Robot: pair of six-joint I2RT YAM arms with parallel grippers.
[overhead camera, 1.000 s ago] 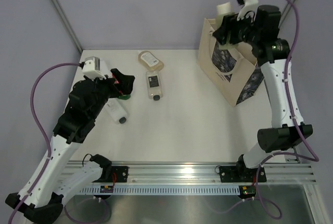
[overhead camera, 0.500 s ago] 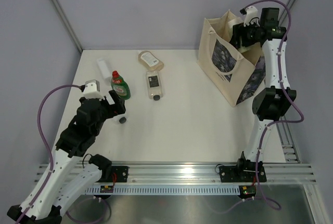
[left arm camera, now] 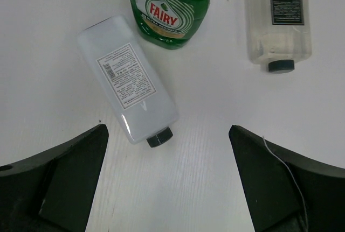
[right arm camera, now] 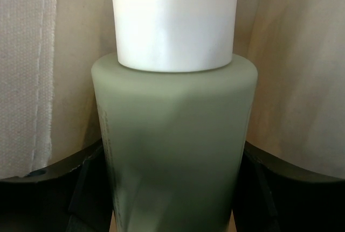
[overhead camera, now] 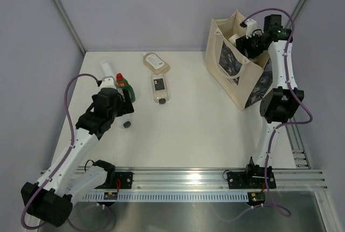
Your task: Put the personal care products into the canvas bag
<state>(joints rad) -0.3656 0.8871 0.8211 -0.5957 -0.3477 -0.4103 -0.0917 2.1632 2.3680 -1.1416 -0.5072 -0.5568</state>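
Observation:
My right gripper (right arm camera: 172,191) is shut on the pale-green white-capped bottle (right arm camera: 172,146) and holds it inside the mouth of the canvas bag (overhead camera: 237,68), whose cream fabric (right arm camera: 27,54) surrounds it. My left gripper (left arm camera: 168,154) is open and empty, hovering over a clear black-capped bottle (left arm camera: 129,78) that lies on the table. The green red-capped bottle (left arm camera: 168,11) lies just beyond it. The second clear bottle (overhead camera: 159,88), the beige pouch (overhead camera: 155,61) and the white tube (overhead camera: 107,69) lie on the table. The red bottle is out of view.
The bag stands upright at the table's back right, near the right wall. The remaining products cluster at the back left of the white table (overhead camera: 194,129). A metal rail (overhead camera: 183,181) runs along the near edge.
My right gripper has lowered the pale-green bottle from above the bag into its mouth. My left arm moved down over the clear bottle.

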